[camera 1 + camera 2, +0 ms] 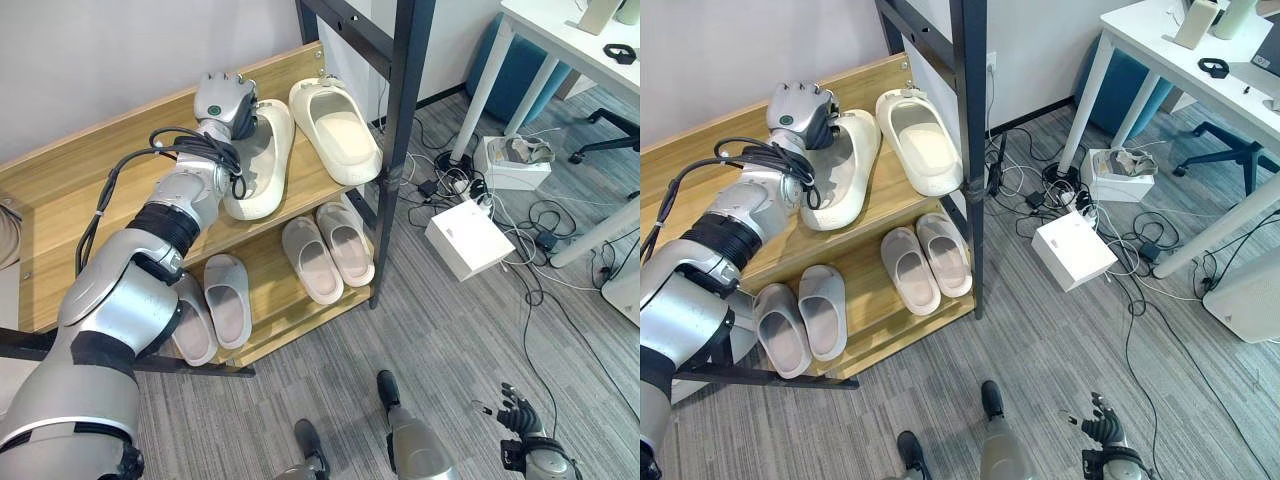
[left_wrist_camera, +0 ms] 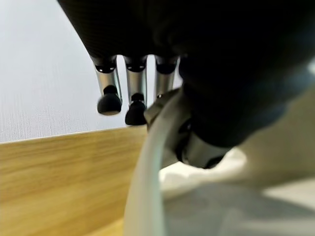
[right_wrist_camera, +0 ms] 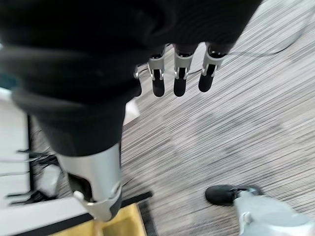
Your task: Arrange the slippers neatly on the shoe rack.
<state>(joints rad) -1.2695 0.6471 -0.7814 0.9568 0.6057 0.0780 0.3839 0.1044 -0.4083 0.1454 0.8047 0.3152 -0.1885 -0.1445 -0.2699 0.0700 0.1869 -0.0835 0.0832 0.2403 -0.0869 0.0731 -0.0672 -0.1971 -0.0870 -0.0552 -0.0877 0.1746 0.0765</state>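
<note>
Now: left hand [image 1: 224, 100] on cream slipper [image 1: 262, 165] | top shelf [image 1: 60, 190]

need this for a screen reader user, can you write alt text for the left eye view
The left robot hand rests on the far end of a cream slipper on the upper shelf of a wooden shoe rack, beside its mate. Two pairs of pale slippers sit on the lower shelf. The right robot hand hangs over grey floor.

Evenly and brightly lit from overhead, without glare. Soft shadows beneath the cream slippers [image 1: 300, 140] on the shoe rack [image 1: 60, 180]. Blurred at close range in both wrist views.
</note>
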